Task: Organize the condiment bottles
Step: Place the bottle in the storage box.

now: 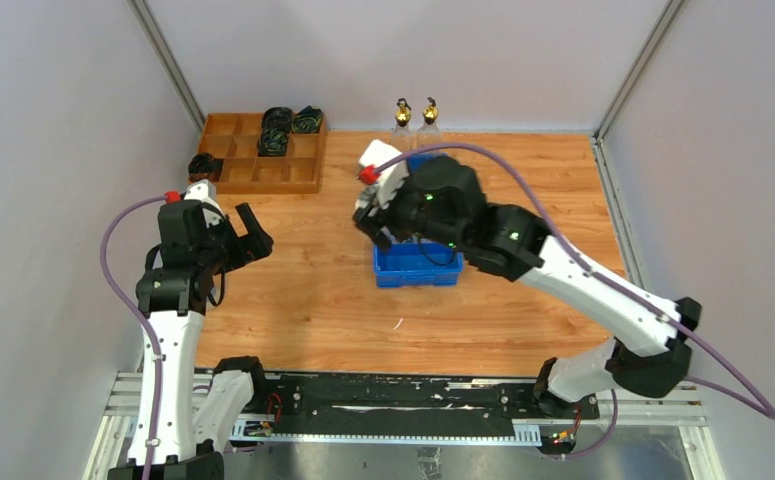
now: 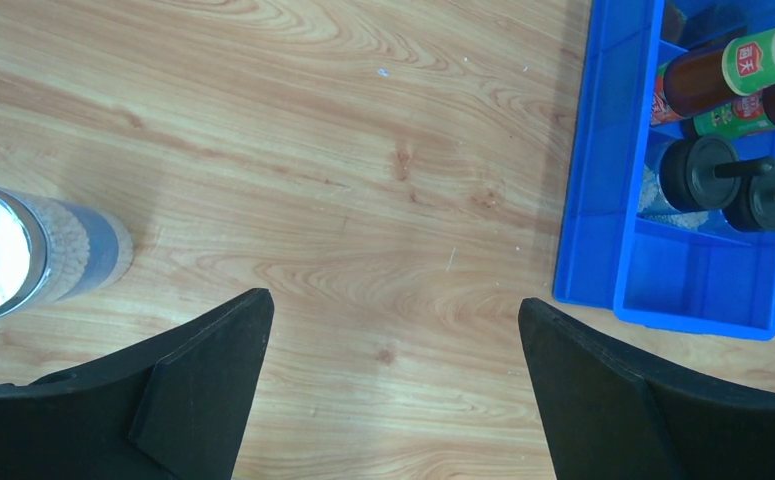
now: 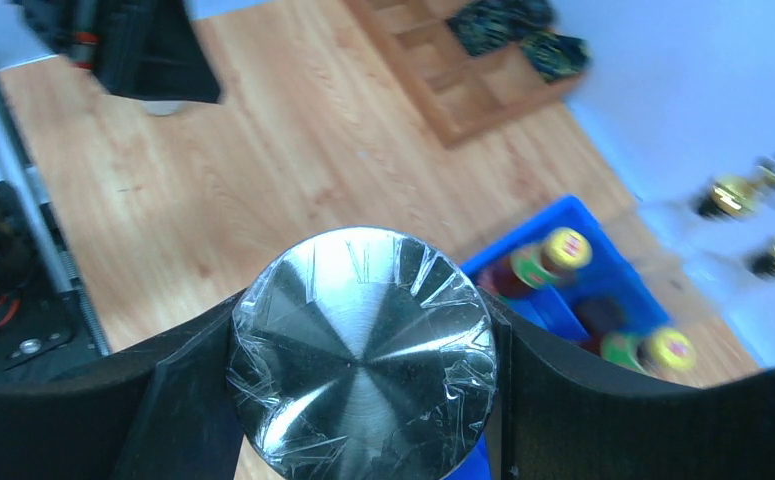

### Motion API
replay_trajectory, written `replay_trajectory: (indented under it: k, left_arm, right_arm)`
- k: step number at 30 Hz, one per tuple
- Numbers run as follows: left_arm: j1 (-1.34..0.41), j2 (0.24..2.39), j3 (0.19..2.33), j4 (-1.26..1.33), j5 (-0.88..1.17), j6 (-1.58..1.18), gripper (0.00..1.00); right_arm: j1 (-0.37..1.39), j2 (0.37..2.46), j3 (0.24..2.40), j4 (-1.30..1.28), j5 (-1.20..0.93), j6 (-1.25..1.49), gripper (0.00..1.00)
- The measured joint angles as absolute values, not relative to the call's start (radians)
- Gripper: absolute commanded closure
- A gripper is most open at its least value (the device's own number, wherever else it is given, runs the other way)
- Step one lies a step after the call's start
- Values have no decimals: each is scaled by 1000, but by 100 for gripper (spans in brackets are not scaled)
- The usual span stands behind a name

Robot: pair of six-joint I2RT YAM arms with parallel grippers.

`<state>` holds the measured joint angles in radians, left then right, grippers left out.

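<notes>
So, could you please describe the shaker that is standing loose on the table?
From the blue bin, look left across the wooden table. The silver-lidded shaker stands upright and alone near the open left gripper. Unlike its twin in the right gripper, nothing holds it.

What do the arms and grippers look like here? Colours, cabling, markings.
The left arm and right arm: white links, black joints, each with a purple cable and red plug. The right arm shows green lights. The left gripper and right gripper: two broad black fingers each.
</notes>
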<state>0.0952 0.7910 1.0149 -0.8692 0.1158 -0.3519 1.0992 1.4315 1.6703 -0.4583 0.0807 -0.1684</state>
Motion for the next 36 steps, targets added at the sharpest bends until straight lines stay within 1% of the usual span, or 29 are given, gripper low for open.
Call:
replay_trajectory:
  k: [3, 5, 10, 15, 20, 30, 36]
  left_arm:
    - [95, 794, 1015, -869, 125, -352, 0]
    - [95, 794, 1015, -869, 130, -352, 0]
    - [95, 794, 1015, -868, 137, -352, 0]
    - [95, 794, 1015, -868, 139, -352, 0]
    - [95, 794, 1015, -868, 145, -352, 0]
    - [95, 793, 1015, -865, 150, -352, 0]
    - [95, 795, 1015, -865, 150, -352, 0]
  right_arm:
    - [1019, 1341, 1631, -491, 113, -167, 50]
    - [935, 1279, 1574, -507, 125, -160, 50]
    - [782, 1200, 1420, -550, 133, -145, 50]
    - [749, 1201, 1297, -555, 105, -123, 51]
    - [735, 1226, 1253, -527, 58, -97, 51]
    - [653, 1269, 1106, -321, -62, -50, 51]
    - [617, 1311, 1048, -254, -120, -27, 51]
